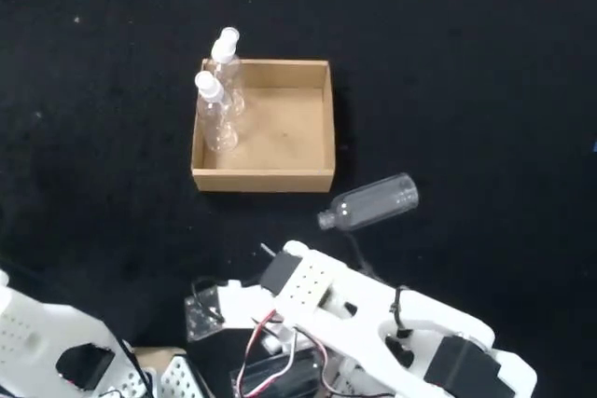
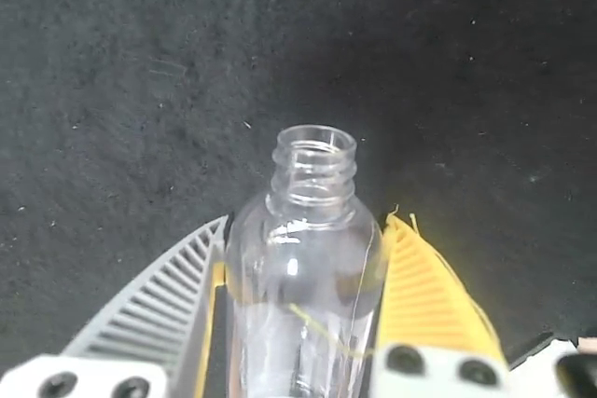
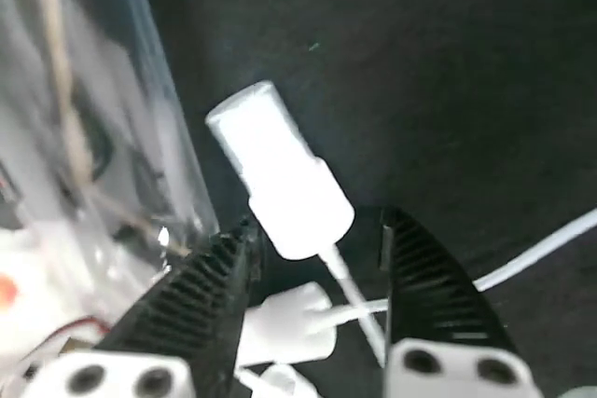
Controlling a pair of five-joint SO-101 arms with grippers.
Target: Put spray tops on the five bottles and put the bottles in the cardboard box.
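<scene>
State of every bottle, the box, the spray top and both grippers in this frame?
cardboard box: open-topped, two bottles inside.
capped bottles: upright in the box, tops fitted.
table bottle: on its side, uncapped.
held bottle: uncapped, neck open.
left gripper: shut on held bottle.
spray top: loose, on no bottle.
right gripper: open, spray top between its fingers.

We see soft, even light falling from above on the black table (image 1: 485, 90), which swallows nearly all shadows. The cardboard box (image 1: 264, 177) stands out bright, its floor evenly lit. Small white highlights glint on the lying bottle (image 1: 368, 204) (and on the open-necked bottle (image 2: 303, 258) in the left wrist view). The white spray top (image 3: 280, 174) looks washed pale.
</scene>
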